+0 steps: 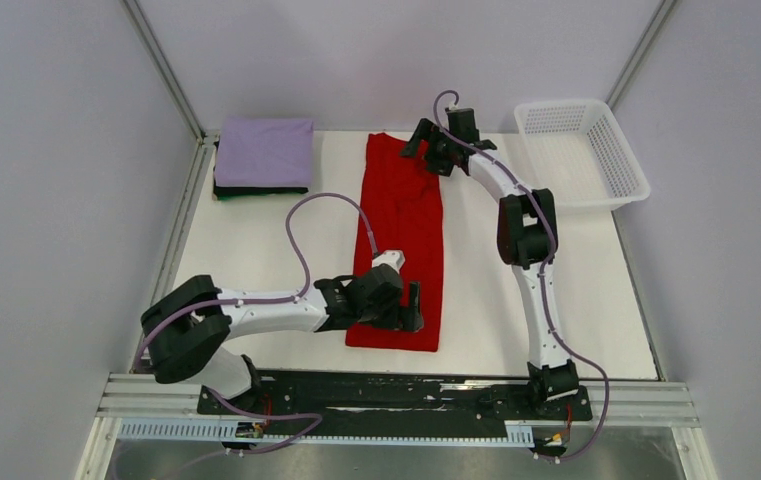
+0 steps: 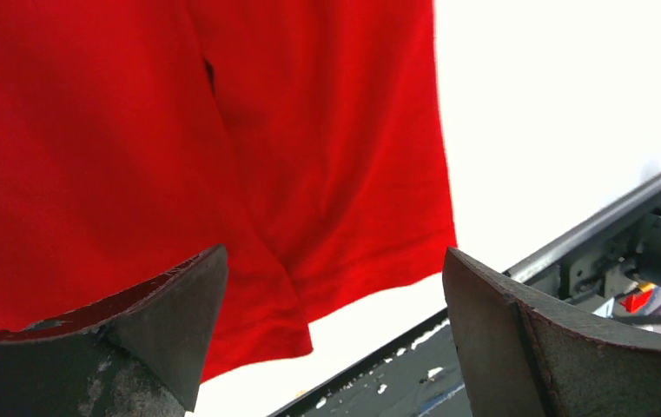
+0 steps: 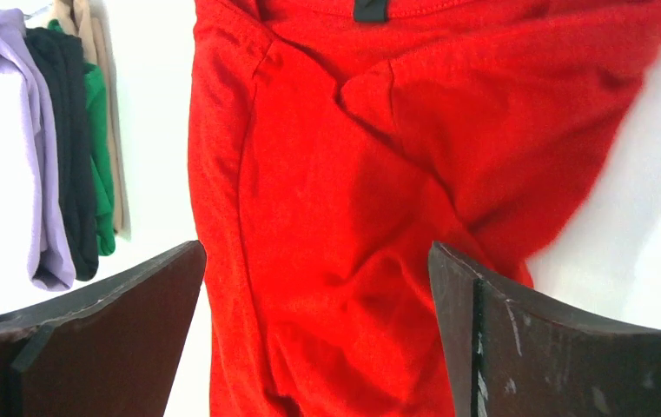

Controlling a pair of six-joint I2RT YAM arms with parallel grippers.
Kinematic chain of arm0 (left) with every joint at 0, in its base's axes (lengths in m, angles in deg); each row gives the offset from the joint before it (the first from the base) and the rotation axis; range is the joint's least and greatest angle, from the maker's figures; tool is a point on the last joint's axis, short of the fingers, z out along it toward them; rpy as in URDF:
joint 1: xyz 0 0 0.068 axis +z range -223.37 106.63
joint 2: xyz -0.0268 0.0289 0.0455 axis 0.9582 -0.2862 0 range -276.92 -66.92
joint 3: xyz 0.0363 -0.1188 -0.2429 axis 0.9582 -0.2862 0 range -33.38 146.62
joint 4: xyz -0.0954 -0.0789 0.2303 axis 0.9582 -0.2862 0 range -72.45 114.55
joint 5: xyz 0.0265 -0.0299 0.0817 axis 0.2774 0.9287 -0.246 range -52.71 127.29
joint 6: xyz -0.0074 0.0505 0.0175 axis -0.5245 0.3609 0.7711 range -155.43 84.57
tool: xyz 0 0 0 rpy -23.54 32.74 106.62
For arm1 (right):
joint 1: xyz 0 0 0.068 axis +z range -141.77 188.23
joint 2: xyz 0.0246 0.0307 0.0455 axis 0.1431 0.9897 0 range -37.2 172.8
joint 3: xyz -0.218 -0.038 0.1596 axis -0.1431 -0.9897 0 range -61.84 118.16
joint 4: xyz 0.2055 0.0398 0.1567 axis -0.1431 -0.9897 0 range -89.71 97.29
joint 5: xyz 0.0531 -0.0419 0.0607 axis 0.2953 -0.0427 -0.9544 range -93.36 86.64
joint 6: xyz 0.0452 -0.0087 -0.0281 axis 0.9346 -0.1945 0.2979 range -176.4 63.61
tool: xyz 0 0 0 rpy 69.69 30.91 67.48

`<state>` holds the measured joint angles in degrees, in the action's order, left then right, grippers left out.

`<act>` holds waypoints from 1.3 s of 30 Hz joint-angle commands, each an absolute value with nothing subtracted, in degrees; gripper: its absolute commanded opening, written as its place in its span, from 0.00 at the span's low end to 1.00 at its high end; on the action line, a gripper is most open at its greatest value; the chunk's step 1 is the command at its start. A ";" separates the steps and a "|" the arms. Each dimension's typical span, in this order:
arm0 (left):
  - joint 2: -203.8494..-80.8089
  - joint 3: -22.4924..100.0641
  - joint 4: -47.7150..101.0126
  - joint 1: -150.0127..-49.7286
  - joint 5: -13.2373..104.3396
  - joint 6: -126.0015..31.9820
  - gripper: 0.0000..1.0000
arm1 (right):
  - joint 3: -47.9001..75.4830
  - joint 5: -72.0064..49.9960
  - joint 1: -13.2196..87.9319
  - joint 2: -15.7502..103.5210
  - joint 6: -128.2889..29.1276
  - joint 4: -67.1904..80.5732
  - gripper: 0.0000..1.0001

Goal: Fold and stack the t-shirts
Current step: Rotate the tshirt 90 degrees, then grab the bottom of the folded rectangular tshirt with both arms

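Carrying everything else, a white bench (image 1: 556, 290). Laid down its middle as a long narrow strip with the sides folded in, the red t-shirt (image 1: 403, 240), collar end far, hem end toward the arm bases. Parked at the far right corner, a white mesh basket (image 1: 561, 104). Stacked at the far left corner, well apart from the red strip, the lavender t-shirt (image 1: 263, 150), folded flat on top of the dark t-shirt (image 1: 256, 188), with a green edge beneath. Hovering over the hem end, left fingers (image 2: 161, 321), spread wide, gripping nothing, red cloth and white bench seen between. Hovering over the collar end, right fingers (image 3: 109, 321), likewise spread wide and holding nothing, rumpled red cloth below. Cannot tell whether either pair touches the cloth.
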<state>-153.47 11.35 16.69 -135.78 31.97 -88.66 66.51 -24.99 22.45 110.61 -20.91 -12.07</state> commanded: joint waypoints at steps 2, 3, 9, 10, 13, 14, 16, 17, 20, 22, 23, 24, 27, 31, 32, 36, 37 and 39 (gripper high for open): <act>-142.05 9.86 18.24 -136.46 28.61 -84.10 1.00 | 58.57 -15.24 23.46 93.38 -29.43 -14.04 1.00; -140.48 8.56 18.05 -136.47 27.67 -83.65 1.00 | 56.48 -14.27 23.62 91.02 -30.02 -13.92 1.00; -125.81 5.64 1.91 -136.28 17.93 -86.00 1.00 | 35.88 -13.10 24.52 74.48 -29.73 -13.63 1.00; -124.58 5.46 -0.04 -136.25 16.15 -86.43 1.00 | 30.74 -12.62 24.71 70.93 -28.45 -13.57 1.00; -118.99 2.92 -5.98 -135.40 15.07 -88.62 1.00 | 15.36 -12.06 25.04 60.87 -24.07 -13.18 1.00; -118.09 1.38 -6.19 -134.27 16.07 -88.87 1.00 | 10.54 -12.32 25.44 57.53 -22.49 -12.81 1.00; -115.80 -1.03 -5.99 -131.98 19.08 -89.49 1.00 | -0.63 -12.43 26.74 51.17 -19.90 -11.00 1.00; -114.94 -1.74 -5.88 -131.29 20.19 -89.66 1.00 | -4.82 -12.53 27.68 48.27 -18.72 -10.08 1.00; -114.22 -4.34 -4.88 -129.45 25.14 -89.87 1.00 | -14.08 -15.24 30.56 40.92 -17.17 -8.91 1.00; -114.36 -5.67 -3.09 -129.25 27.48 -89.86 0.98 | -18.71 -17.89 32.11 37.00 -15.82 -8.89 1.00; -114.77 -6.04 -2.10 -129.21 28.12 -89.98 0.97 | -20.77 -19.32 32.97 34.56 -15.27 -8.93 1.00; -115.06 -6.60 -1.36 -129.12 29.20 -90.29 0.95 | -22.45 -20.56 33.81 32.89 -15.03 -9.26 1.00; -117.19 -7.65 0.01 -129.13 31.21 -90.82 0.90 | -26.90 -22.49 36.51 28.74 -13.73 -10.96 1.00; -120.38 -9.20 3.30 -129.07 32.58 -91.39 0.81 | -31.03 -25.07 38.71 25.53 -12.31 -13.94 0.99; -121.51 -9.47 4.42 -129.09 32.69 -91.41 0.78 | -31.74 -25.72 39.25 25.18 -11.80 -14.25 0.98; -124.58 -9.11 5.70 -129.02 32.37 -91.31 0.69 | -33.61 -28.63 41.95 25.55 -10.69 -14.48 0.90; -124.93 -9.03 5.89 -128.99 32.30 -91.19 0.67 | -33.69 -28.98 42.77 25.90 -10.58 -14.75 0.86; -125.83 -9.19 6.51 -129.00 32.34 -91.23 0.65 | -33.99 -29.11 44.37 26.94 -9.85 -15.18 0.81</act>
